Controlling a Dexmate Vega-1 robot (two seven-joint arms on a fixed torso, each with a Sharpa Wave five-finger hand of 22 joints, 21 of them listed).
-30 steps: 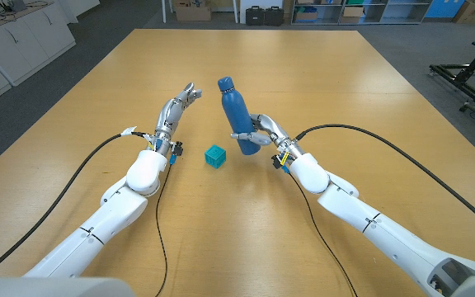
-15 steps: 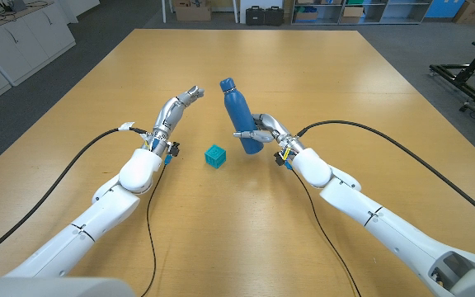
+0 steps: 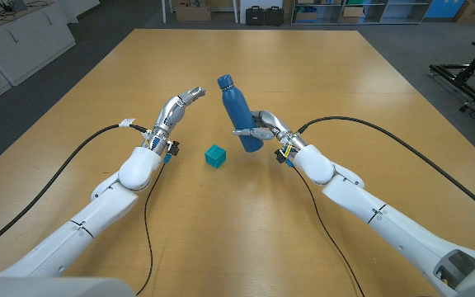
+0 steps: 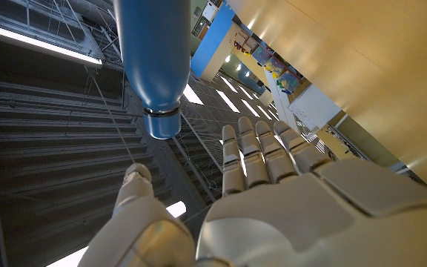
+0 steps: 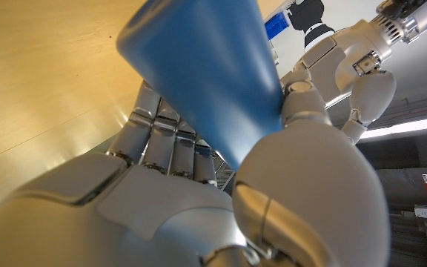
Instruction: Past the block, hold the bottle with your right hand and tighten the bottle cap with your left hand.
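Gripping the blue bottle (image 3: 237, 114) round its lower body, the right robot hand (image 3: 265, 130) holds it tilted above the desk (image 3: 328, 74) in the head view, cap end leaning toward the left arm. This hold appears intended to present the cap (image 3: 224, 82) to the other side, as the task requires. The left robot hand (image 3: 181, 102) hangs near the cap but apart from it, fingers extended and holding nothing. The teal block (image 3: 214, 156) sits on the desk nearer the robot than the bottle, between the two forearms, untouched.

Left wrist view: the bottle (image 4: 154, 55) is seen neck-on, with the cap (image 4: 159, 123) beyond the fingertips (image 4: 232, 137) of the left robot hand (image 4: 273, 200). Fingers lie straight and side by side, thumb set apart, and a clear gap remains to the cap. That gap is less easy to judge from the head view. No contact is made; tightening is judged not yet begun.

Right wrist view: the bottle (image 5: 202, 74) is wedged between the thumb and the curled fingers (image 5: 158, 141) of the right robot hand (image 5: 221, 200). The wrap of the grasp, unclear from above, is confirmed here. The left robot hand (image 5: 347, 70) shows behind the bottle. The cap cannot be assessed from this view.
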